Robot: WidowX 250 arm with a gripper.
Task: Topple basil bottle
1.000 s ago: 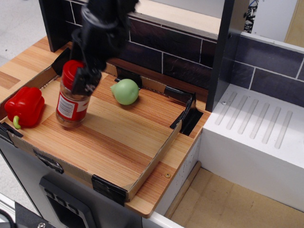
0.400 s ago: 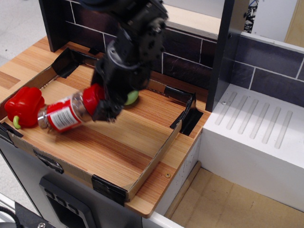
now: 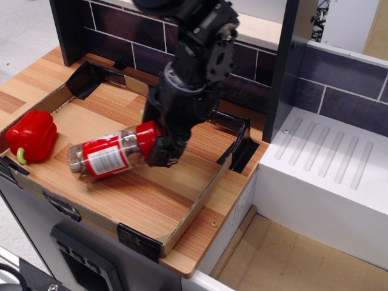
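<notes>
Observation.image gives us the whole counter from above, and we start with the wooden tray (image 3: pixel 182 200), its low cardboard walls taped at the corners, set against the dark tiled back wall. Over its right half hangs the black arm, bent down so that the gripper (image 3: pixel 159 145) sits at the cap end of the basil bottle (image 3: pixel 109 157).

A second ago we saw that bottle standing upright near the left of the tray, the gripper at its red cap. Under half a second ago it was already tipped far over, base toward the red bell pepper (image 3: pixel 31 136). Now it lies on its side on the tray floor, label up, cap pointing right toward the gripper and base pointing left, with a clear gap to the pepper. The whole bottle has also slid rightward, toward the tray's middle.

We judge the toppling itself done: the bottle looks to rest along its length. What remains is drawing back without rolling it.

As for the fingers, we cannot tell whether they clasp the cap or only lie against it; their dark bulk covers the contact.

Only a sliver of the pale green fruit (image 3: pixel 143 113) peeps out behind the arm.
</notes>
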